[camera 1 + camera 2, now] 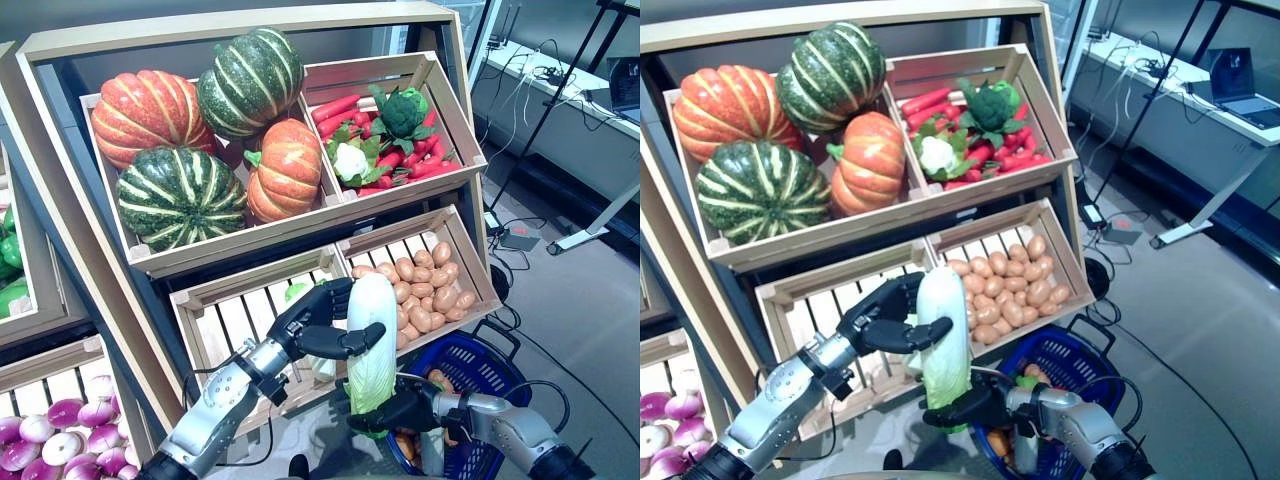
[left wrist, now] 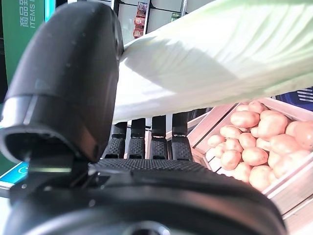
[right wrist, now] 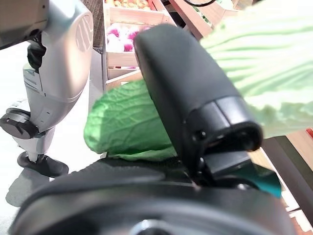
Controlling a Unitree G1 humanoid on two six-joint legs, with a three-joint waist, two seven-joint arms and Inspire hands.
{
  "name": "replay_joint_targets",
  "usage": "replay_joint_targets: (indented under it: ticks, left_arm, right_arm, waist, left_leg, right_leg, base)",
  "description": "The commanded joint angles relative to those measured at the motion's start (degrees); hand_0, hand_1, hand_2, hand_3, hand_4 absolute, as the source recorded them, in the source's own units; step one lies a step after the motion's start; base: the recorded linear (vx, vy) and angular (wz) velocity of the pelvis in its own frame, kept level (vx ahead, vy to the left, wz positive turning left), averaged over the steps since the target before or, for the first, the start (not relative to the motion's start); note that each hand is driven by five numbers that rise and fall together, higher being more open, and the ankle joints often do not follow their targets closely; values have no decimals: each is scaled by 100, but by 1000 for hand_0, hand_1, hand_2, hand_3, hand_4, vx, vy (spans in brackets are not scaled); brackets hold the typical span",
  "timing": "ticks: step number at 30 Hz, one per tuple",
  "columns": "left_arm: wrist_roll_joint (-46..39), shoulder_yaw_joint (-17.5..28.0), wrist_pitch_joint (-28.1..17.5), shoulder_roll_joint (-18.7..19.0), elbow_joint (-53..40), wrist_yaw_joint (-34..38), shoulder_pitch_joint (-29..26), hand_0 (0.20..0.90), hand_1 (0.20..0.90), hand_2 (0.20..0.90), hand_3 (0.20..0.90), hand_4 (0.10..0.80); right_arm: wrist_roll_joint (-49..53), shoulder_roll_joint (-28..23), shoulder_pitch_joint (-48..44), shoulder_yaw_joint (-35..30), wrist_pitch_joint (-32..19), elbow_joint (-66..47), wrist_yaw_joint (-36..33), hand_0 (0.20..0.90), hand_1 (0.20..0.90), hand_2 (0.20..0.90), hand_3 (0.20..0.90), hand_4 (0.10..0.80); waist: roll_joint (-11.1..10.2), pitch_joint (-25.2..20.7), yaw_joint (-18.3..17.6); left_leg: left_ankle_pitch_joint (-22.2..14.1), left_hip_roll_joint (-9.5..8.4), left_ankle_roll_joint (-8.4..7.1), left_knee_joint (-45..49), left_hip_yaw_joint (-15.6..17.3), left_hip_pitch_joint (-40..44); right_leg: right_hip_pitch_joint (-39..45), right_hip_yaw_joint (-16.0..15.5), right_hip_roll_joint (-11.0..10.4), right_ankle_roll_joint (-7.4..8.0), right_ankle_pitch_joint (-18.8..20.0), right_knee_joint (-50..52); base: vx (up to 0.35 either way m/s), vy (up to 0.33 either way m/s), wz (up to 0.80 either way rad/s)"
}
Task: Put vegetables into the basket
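A long pale-green napa cabbage (image 1: 372, 340) stands upright in front of the stand's lower crates, just left of the blue basket (image 1: 478, 368) on the floor. My left hand (image 1: 318, 322) is curled round its white upper half, thumb across the front. My right hand (image 1: 400, 410) is closing, still open, round its leafy green lower end. The cabbage fills the left wrist view (image 2: 210, 58) above my left hand (image 2: 73, 83), and shows in the right wrist view (image 3: 132, 125) behind my right hand's thumb (image 3: 190, 93). The basket holds orange and green vegetables (image 1: 437, 379).
The wooden stand (image 1: 250, 160) rises close in front, with a slatted lower crate (image 1: 240, 320) behind my left hand and a crate of potatoes (image 1: 425, 285) behind the cabbage. A table frame and cables (image 1: 560, 230) stand on the floor at the right.
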Motion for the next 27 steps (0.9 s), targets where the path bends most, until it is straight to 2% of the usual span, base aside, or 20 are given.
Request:
replay_joint_targets:
  ticks: [1,4,5,6,7,8,9,18,27]
  left_arm:
    - [-465,-15,-667,-243,-685,-320,-811,300,300,300,300,400]
    - [-378,7,-658,-203,-712,-279,-770,300,300,300,300,400]
    - [-370,22,-670,-190,-696,-265,-762,396,396,396,396,464]
    - [-366,40,-680,-181,-698,-240,-760,448,448,448,448,499]
    - [-369,54,-681,-179,-701,-233,-760,554,554,554,554,569]
    - [-377,80,-679,-171,-692,-235,-754,782,782,782,782,722]
    - [-387,127,-654,-155,-694,-176,-734,900,900,900,900,800]
    - [-252,535,-539,-87,-648,49,-541,900,900,900,900,800]
    - [-91,1234,-389,38,-669,271,-149,900,900,900,900,800]
  right_arm:
    - [540,66,-285,1,-299,-222,136,300,300,300,300,400]
    - [703,81,-204,-62,-398,-250,-114,300,300,300,300,400]
    - [791,93,-166,-125,-390,-251,-247,300,300,300,300,400]
    - [849,111,-148,-168,-425,-218,-333,300,300,300,300,400]
    - [859,122,-132,-200,-457,-193,-348,300,300,300,300,400]
    - [882,134,-111,-255,-495,-176,-364,300,300,300,300,400]
    - [933,145,-81,-324,-542,-193,-411,300,300,300,300,400]
    - [1376,110,190,-1005,-1023,-486,-1018,300,300,300,300,400]
    - [1650,107,787,-2032,-1577,-801,-1376,300,300,300,300,400]
  waist:
    - [-55,-247,105]
    - [-45,-249,89]
    - [-39,-253,76]
    - [-36,-256,67]
    - [-34,-255,62]
    - [-31,-254,54]
    - [-23,-249,38]
    - [11,-208,-88]
    - [30,-174,-244]
  left_leg:
    - [-748,26,3,9,28,363]
    - [-743,38,0,9,33,366]
    - [-740,40,0,9,38,360]
    - [-741,42,3,9,44,361]
    - [-742,44,5,9,51,362]
    - [-742,45,6,9,58,364]
    - [-739,52,4,9,73,365]
    - [-721,107,-17,9,139,358]
    - [-647,185,-41,9,244,272]
  right_leg:
    - [-416,123,-255,173,768,-219]
    - [-425,152,-241,168,760,-203]
    - [-434,161,-237,167,762,-204]
    - [-434,166,-235,167,767,-212]
    - [-433,166,-234,166,767,-214]
    - [-433,171,-232,166,770,-219]
    - [-442,191,-224,164,774,-217]
    - [-461,276,-179,156,819,-269]
    - [-569,359,-93,115,838,-277]
  base:
    - [0,0,0]
    - [0,0,0]
    - [0,0,0]
    - [0,0,0]
    - [0,0,0]
    - [-33,-9,-1]
    - [-50,-11,-2]
    - [-25,-14,-3]
    - [-11,-17,-4]
